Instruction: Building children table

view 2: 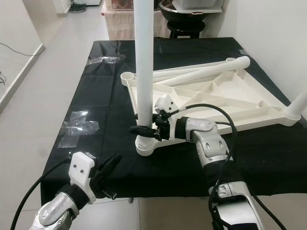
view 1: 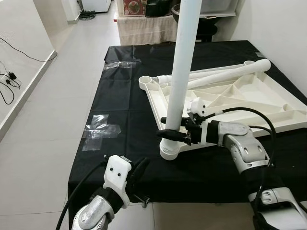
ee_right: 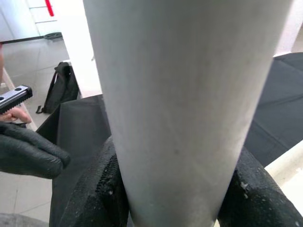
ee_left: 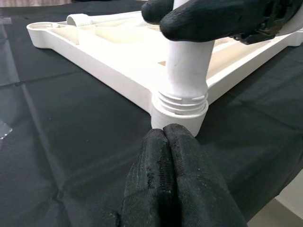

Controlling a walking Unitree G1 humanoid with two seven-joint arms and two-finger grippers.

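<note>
While I look down from the head camera, I see a big black cloth [view 1: 120, 96] spread over a work table. On it lies the white table top [view 1: 249, 96], turned upside down, with its ribs facing up. Two loose white legs [view 1: 225, 74] rest across its far side.

One more leg [view 1: 180, 72] stands straight up in the round corner socket [view 1: 170, 149] nearest to me. I can see screw threads just above the socket in the left wrist view, so I think this leg is not twisted all the way in yet. That is the step I am on: putting in this leg.

My right gripper [view 1: 173, 128] is closed around the leg, low down, just above the socket. One black finger [ee_right: 94, 189] sits on each side of the white tube.

My left gripper [view 1: 139, 168] hangs out in front of the socket, near the edge of the cloth, apart from it. Its two fingers [ee_left: 175, 175] are pressed together and hold nothing.

Next I think I must turn the leg until the threads are hidden. The leg has to stay straight, or the threads may jam.
</note>
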